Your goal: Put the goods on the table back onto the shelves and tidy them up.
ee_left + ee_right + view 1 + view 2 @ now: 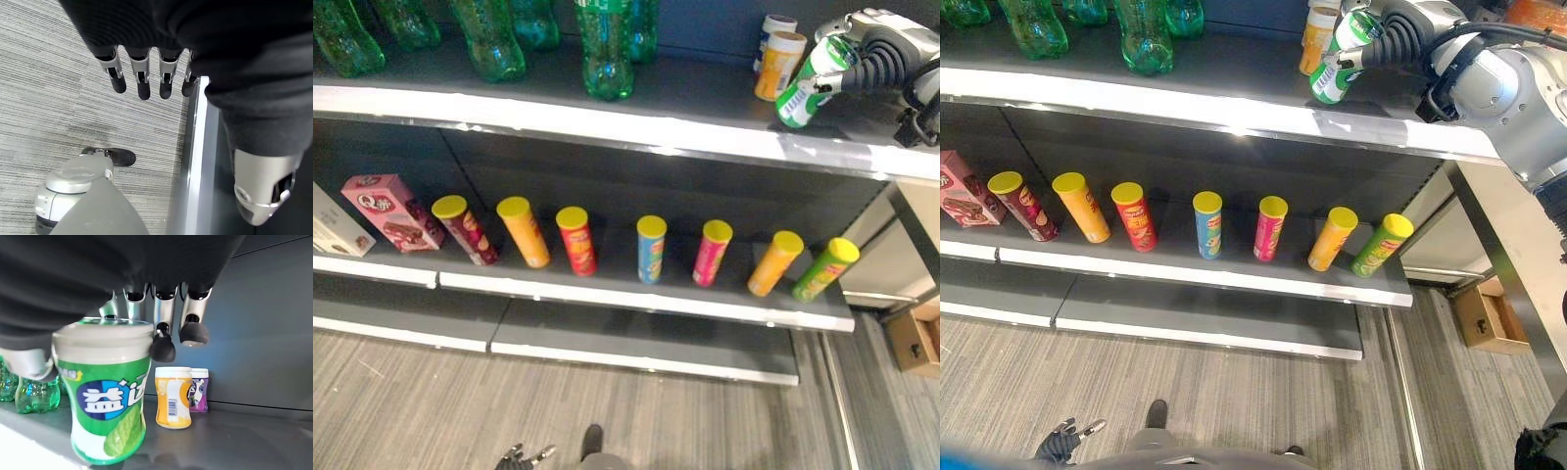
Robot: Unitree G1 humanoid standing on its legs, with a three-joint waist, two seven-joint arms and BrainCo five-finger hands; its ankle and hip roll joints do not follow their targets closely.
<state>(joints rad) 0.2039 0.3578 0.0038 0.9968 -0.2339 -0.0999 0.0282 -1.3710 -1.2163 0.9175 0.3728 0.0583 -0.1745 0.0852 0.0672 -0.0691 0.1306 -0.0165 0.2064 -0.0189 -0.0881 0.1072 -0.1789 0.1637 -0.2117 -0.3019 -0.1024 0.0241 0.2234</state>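
Up top, right robot hand grips green-labelled white-capped jar.

We see a glossy plastic green jar with a smooth pale lid, beside a shiny yellow jar, on a matt dark-grey metal-looking top shelf. The green bottles look like clear glossy plastic. Below, smooth tubes carry yellow plastic caps; the floor is grey wood-look planks.

Held jar: green, white lid
Rear jars: orange; purple
Bottles: clear green
Tubes: yellow lids, mixed bodies
Box: pink
Floor: grey striped
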